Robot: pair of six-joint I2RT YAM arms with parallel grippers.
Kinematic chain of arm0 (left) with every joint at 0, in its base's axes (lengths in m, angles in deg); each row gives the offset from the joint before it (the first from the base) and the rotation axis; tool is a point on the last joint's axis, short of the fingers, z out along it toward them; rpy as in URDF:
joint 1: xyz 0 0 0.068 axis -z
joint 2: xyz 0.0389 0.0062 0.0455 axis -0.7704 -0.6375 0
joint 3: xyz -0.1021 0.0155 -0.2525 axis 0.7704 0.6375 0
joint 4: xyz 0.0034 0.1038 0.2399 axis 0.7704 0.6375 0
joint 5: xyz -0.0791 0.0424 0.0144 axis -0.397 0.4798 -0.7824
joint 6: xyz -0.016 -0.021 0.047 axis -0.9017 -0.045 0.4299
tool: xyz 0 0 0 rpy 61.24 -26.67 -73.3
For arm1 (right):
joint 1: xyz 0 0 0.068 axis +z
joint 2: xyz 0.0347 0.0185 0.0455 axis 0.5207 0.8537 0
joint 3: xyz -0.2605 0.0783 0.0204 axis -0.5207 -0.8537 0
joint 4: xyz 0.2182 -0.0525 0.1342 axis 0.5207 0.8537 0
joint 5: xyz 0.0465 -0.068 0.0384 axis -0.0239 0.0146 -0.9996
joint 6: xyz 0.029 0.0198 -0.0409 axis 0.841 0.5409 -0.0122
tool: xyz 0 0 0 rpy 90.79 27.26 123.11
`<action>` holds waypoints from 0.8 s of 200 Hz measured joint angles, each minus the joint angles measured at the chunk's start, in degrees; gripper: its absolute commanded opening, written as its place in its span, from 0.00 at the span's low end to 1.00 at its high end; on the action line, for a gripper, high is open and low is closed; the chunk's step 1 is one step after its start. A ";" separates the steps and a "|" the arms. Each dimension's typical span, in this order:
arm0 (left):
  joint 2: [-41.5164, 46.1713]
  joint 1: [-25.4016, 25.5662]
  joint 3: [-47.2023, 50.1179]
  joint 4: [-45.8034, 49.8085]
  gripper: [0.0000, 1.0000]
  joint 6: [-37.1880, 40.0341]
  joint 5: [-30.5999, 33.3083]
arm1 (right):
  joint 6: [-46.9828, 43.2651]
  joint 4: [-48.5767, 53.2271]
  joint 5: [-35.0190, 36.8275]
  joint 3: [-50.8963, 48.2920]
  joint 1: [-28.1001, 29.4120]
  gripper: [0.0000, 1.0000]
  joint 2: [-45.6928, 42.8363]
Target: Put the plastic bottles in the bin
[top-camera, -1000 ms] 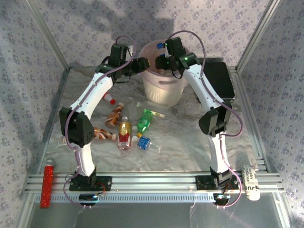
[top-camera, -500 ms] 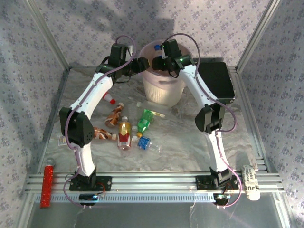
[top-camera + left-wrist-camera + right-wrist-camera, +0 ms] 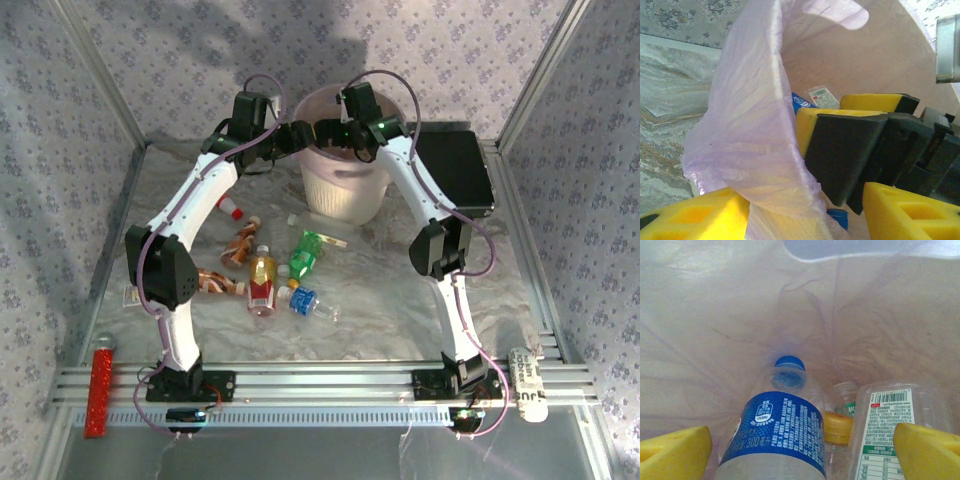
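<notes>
Bin (image 3: 340, 195) stands near black case (image 3: 460, 170), perhaps touching; right arm (image 3: 403, 172) overhangs it.

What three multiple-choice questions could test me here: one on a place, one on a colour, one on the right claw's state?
1. Where is the black case? A) right of the bin B) left of it C) inside it
2. What colour is the cap of the blue-labelled bottle in the bin? A) red B) green C) blue
3. The right gripper is: A) shut on a bottle B) open C) shut empty
Answers: A, it lies beside the bin's right side; C, the cap is blue; B, its yellow fingers stand wide apart, clear of the bottle.
</notes>
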State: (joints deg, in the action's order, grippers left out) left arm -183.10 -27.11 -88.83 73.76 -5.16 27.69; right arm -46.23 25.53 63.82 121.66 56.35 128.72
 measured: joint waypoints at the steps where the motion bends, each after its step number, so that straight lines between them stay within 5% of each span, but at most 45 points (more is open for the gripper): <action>1: 0.02 0.00 0.00 0.00 0.61 0.00 0.00 | 0.00 0.11 0.00 0.09 0.02 0.97 0.00; 53: 0.02 0.00 0.00 0.15 0.61 0.00 0.00 | -1.46 7.56 -0.15 2.78 -0.26 0.99 -3.19; 102: 0.00 0.00 0.00 0.15 0.62 0.00 0.00 | -5.16 10.29 0.90 1.84 0.20 0.99 -16.92; 160: 0.00 0.00 -0.11 0.35 0.61 0.02 0.00 | -12.41 10.91 3.08 -16.61 8.92 0.95 -39.45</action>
State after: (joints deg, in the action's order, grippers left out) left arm -183.10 -27.11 -88.93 74.11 -5.14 27.69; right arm -58.64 36.44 66.90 105.05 65.27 89.27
